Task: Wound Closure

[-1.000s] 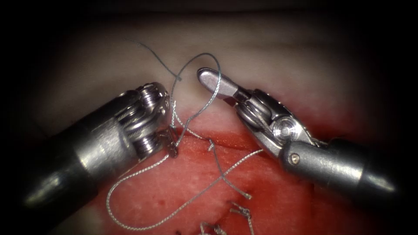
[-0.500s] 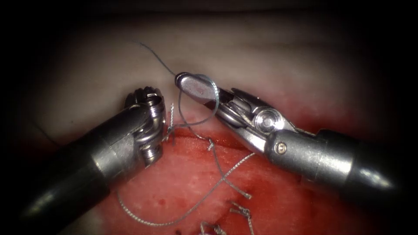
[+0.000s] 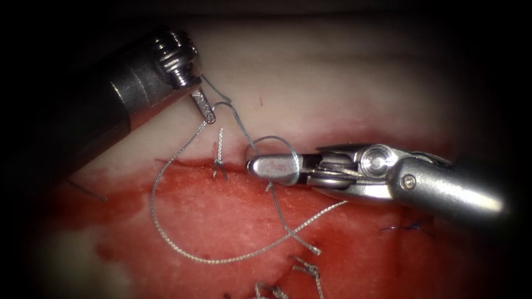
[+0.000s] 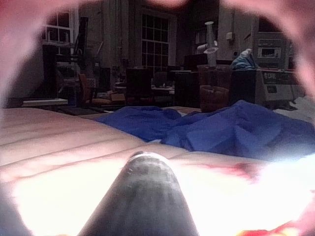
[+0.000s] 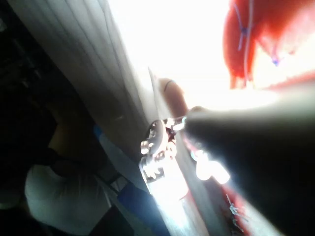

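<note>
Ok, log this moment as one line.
left gripper: shut on thread | right gripper: shut, holds nothing, thread looped around it | needle: unseen

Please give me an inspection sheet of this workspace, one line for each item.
Surface: tissue, pale at the top, wet with red fluid lower down.
Job's things: thread lies in a wide curve on the tissue; one loop of it circles the right tool's jaws.
Clutter: cut ends of thread.
Grippers: left tool shut on the thread; right tool shut, holding nothing.
Cables: nothing seen.
Surroundings: blue cloth, windows.
</note>
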Action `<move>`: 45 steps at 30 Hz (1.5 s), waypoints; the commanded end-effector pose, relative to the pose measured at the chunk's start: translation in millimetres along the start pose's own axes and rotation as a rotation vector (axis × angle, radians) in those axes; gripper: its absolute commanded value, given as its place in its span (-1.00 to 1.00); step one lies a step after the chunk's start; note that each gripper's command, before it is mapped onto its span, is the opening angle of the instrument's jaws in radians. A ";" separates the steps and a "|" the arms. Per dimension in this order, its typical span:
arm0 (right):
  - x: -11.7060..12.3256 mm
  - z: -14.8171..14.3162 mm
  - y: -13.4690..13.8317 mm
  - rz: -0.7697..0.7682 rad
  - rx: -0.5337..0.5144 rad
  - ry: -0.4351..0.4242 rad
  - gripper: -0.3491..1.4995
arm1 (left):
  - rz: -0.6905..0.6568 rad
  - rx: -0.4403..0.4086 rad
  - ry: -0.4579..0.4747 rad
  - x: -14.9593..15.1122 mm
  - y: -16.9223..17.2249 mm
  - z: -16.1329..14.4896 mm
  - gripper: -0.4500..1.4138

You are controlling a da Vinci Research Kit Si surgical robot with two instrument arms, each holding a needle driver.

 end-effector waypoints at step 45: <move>0.8 -6.8 4.4 -0.064 0.889 0.273 -1.00 | 0.128 -0.039 0.084 0.9 -0.1 -4.9 -1.00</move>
